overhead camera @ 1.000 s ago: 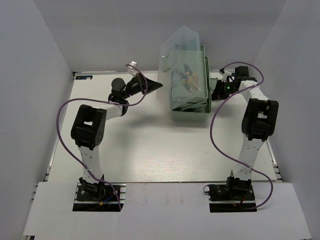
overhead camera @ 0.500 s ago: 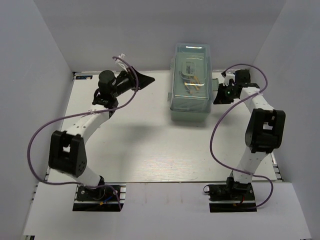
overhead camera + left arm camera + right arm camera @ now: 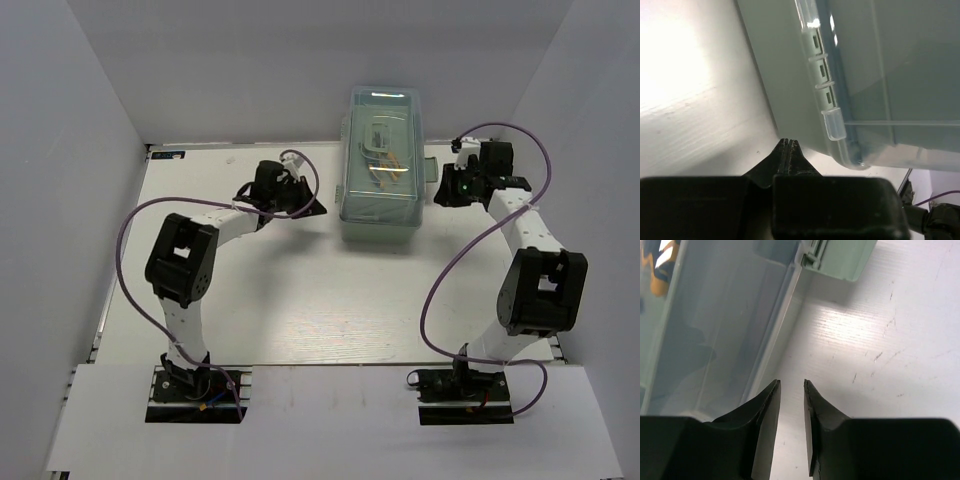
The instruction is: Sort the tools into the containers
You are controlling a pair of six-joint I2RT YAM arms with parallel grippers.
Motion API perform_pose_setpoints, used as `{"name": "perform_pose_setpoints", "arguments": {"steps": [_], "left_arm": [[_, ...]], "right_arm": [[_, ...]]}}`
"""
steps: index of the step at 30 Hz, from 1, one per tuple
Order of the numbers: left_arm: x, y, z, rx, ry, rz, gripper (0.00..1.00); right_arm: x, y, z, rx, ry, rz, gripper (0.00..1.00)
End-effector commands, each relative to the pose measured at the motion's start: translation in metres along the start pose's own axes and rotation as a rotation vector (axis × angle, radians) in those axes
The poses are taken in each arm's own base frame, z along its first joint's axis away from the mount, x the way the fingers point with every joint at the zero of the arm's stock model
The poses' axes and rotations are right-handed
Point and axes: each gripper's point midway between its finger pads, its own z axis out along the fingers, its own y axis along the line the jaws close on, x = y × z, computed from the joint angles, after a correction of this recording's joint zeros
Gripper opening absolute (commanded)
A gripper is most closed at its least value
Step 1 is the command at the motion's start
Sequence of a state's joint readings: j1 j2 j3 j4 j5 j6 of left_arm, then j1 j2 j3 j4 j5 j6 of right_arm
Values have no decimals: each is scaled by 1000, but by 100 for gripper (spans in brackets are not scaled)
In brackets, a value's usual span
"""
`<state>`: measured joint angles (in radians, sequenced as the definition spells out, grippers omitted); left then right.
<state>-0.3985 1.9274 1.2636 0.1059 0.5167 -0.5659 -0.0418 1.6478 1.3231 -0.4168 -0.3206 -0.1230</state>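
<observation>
Translucent lid [image 3: 383,120] just dropped shut on the pale green plastic toolbox [image 3: 378,228]; left gripper [image 3: 320,209] closed at nine o'clock, right gripper [image 3: 440,191] ajar at three, sorting likely done.

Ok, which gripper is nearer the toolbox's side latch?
Right. The right gripper is by the right wall of the toolbox, just short of the latch; the left gripper is at the opposite, left wall.
</observation>
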Motion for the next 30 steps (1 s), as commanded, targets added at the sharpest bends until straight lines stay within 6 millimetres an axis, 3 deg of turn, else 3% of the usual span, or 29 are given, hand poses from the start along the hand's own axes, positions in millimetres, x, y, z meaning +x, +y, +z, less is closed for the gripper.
{"name": "perform_pose_setpoints", "arguments": {"steps": [1,7,8,11,19,30], "left_arm": [[-19,-31,4,54,-35,93,0],[-12,-33,32,32,-13,100,0],[-13,-41,33,46,-17,110,0],[1,-45,41,70,18,103,0],[22,-60,43,102,63,112,0],[32,-85,46,160,90,136,0]], "right_arm": [[-10,1,-16,24,-64,-44,31],[1,7,-26,24,-74,-44,31],[2,7,-25,24,-73,-43,31],[6,6,-26,28,-68,-44,31],[9,-7,-32,109,-69,-51,31],[10,-13,-42,157,-82,-47,33]]}}
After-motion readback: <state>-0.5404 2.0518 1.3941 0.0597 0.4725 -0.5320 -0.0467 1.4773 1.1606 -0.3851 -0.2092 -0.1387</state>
